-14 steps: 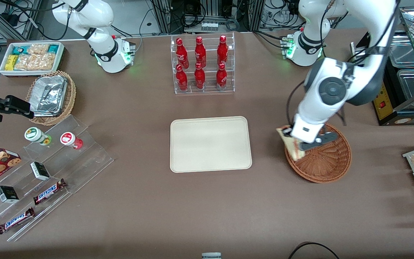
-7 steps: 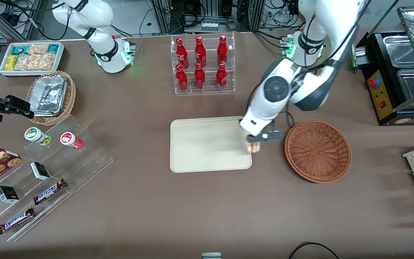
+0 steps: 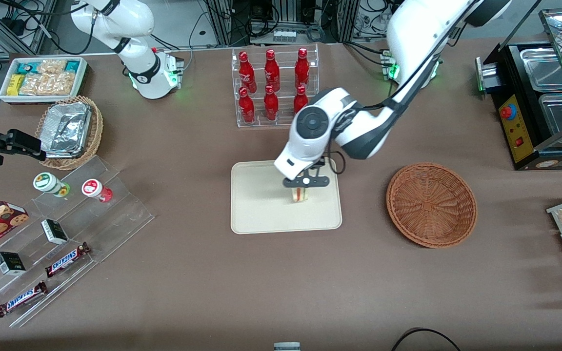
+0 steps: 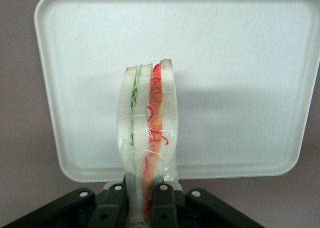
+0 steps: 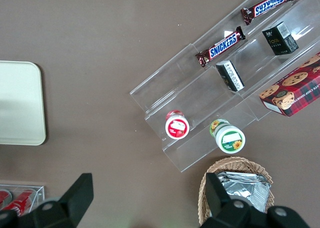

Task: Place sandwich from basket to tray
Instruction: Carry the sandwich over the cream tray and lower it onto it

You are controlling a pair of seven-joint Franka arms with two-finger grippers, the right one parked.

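My left gripper (image 3: 302,186) hangs over the cream tray (image 3: 256,209), shut on the sandwich (image 3: 300,194). The wrist view shows the sandwich (image 4: 148,138) as a wrapped wedge of pale bread with green and red filling, pinched at its narrow end between the black fingers (image 4: 167,208) of the gripper (image 4: 144,210). It points down at the tray (image 4: 240,62) and hangs above it. The reddish-brown wicker basket (image 3: 431,204) stands beside the tray, toward the working arm's end of the table, with nothing in it.
A clear rack of red bottles (image 3: 273,87) stands farther from the front camera than the tray. Toward the parked arm's end are a tan basket with foil containers (image 3: 69,131), a white bin of snacks (image 3: 42,78) and an acrylic stand with snack bars (image 3: 61,239).
The gripper has carried the sandwich out of the basket, across the tray's edge, to above the tray's middle. The basket is left with nothing in it.
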